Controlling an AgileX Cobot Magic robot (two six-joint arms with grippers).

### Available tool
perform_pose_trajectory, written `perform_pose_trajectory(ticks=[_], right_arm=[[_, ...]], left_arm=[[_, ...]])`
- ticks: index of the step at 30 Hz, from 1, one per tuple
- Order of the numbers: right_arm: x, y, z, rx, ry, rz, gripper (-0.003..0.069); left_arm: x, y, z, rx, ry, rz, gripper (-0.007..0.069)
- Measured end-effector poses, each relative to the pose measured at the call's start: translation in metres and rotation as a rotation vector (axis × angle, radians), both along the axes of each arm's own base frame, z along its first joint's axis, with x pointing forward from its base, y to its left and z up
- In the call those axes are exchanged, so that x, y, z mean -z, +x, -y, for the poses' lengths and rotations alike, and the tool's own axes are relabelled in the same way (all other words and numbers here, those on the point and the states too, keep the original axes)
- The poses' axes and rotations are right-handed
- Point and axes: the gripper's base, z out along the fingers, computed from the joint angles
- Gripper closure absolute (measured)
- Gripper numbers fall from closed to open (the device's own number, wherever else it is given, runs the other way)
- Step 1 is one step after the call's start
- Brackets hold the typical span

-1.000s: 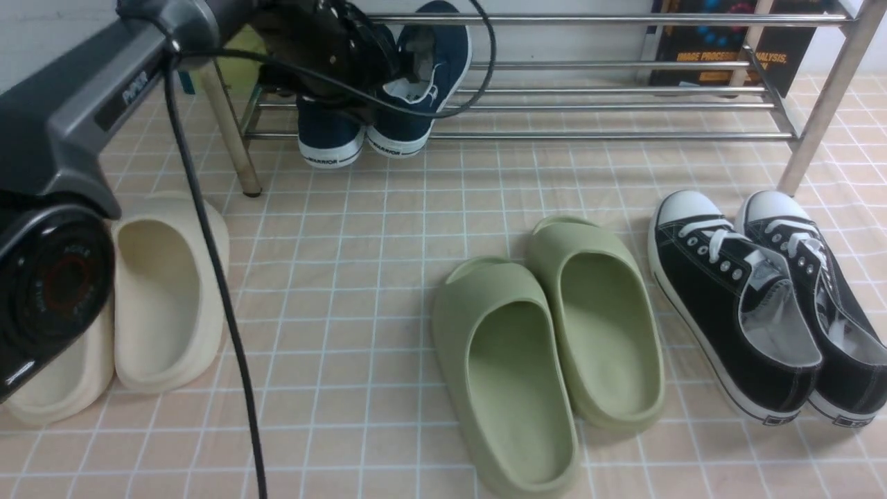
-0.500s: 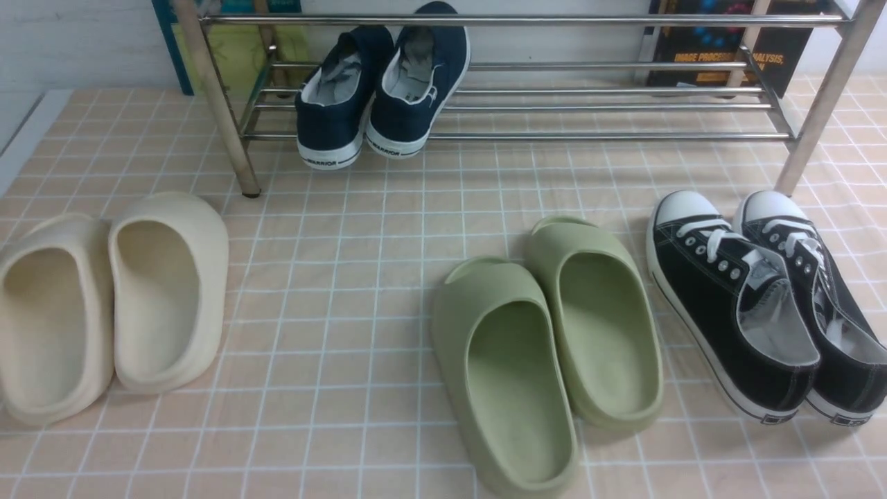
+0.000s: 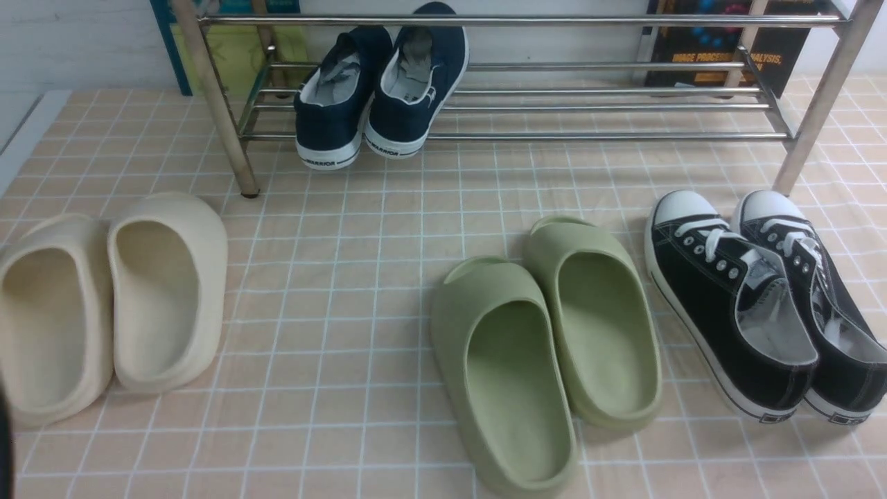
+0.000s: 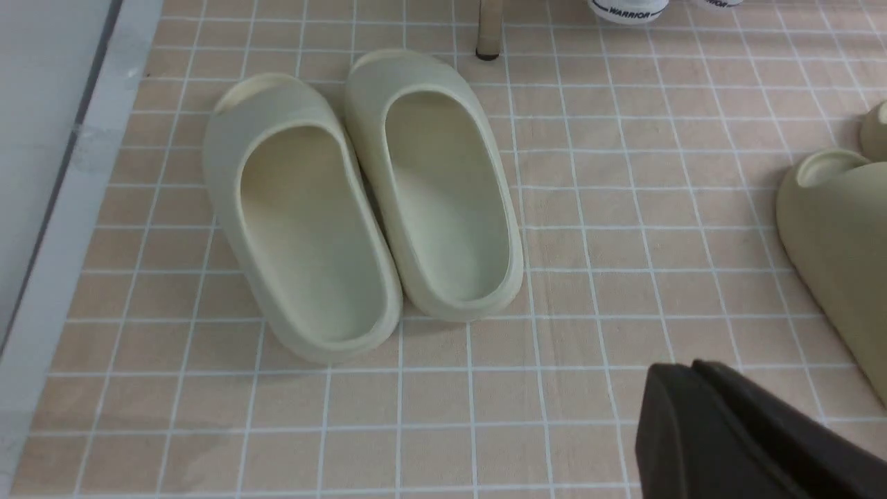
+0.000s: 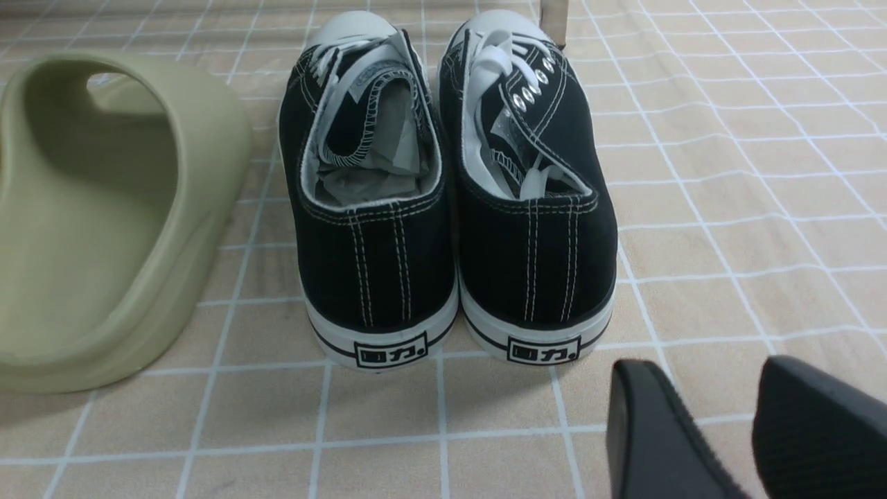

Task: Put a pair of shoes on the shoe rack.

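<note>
Navy shoes: we see two slip-on shoes (image 3: 402, 93) with white rubber soles and pale lining, side by side on the lower rods of the shoe rack (image 3: 624, 136), toward its left end, heels facing us.
Heel print: we can read "WARRIOR".
Hidden or cut off: the upper rod crosses in front of the shoe toes; our front view cuts off the rack's top.
Left end effector: we see its tips (image 4: 682, 388) closed together, holding nothing.
Right end effector: we see its fingers (image 5: 717, 416) parted by a gap, nothing between them; how wide that is of its full reach, we can't tell.
Rack: shiny, round metal rods.
Slides: smooth foam, cream (image 3: 166, 298) and green (image 3: 513, 388).
Black sneakers (image 3: 741, 312): stitched fabric, white laces.
</note>
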Motion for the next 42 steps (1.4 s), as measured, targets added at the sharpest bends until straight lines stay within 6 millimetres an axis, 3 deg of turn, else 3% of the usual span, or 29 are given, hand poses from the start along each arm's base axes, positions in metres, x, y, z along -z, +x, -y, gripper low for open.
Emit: perform_pose_trajectory(ticks=[4,8,18,25,28,36,42], right_arm=[[0.000,0.000,0.000,0.000,0.000,0.000,0.0419],[0.000,0.000,0.000,0.000,0.000,0.000,0.0419],[0.000,0.000,0.000,0.000,0.000,0.000,0.0419],[0.000,0.000,0.000,0.000,0.000,0.000,0.0419],[0.000,0.000,0.000,0.000,0.000,0.000,0.0419],[0.000,0.000,0.000,0.000,0.000,0.000,0.0419],[0.000,0.000,0.000,0.000,0.000,0.000,0.0419]], left_arm=[[0.020,-0.020,-0.006,-0.001,-0.016,0.040,0.0602],[0.030,-0.028,-0.009,0.000,-0.022,0.062,0.0594],[0.039,-0.029,-0.010,-0.018,0.000,0.003,0.0585],[0.046,-0.019,-0.008,-0.011,0.011,0.077,0.0584],[0.061,-0.011,-0.002,-0.003,-0.005,0.168,0.0584],[0.129,0.002,0.006,-0.047,0.045,0.457,0.0584],[0.172,0.009,0.001,-0.082,0.189,0.378,0.0584]])
